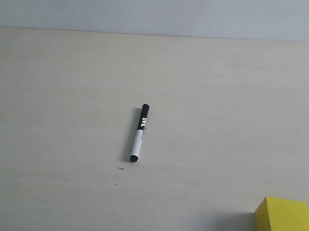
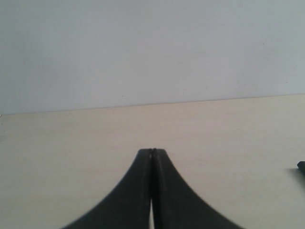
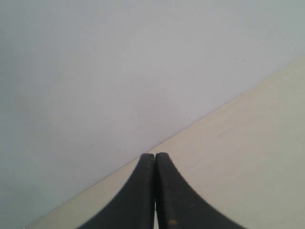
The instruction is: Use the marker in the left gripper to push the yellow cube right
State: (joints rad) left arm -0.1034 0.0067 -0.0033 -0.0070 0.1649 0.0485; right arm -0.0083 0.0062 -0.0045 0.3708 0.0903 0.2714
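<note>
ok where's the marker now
In the exterior view the marker lies loose on the table near the middle, up and left of the cube in the bottom right corner.

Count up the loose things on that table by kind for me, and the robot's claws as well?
marker: 1
yellow cube: 1
grippers: 2, the left gripper and the right gripper, both shut and holding nothing
Total: 4
</note>
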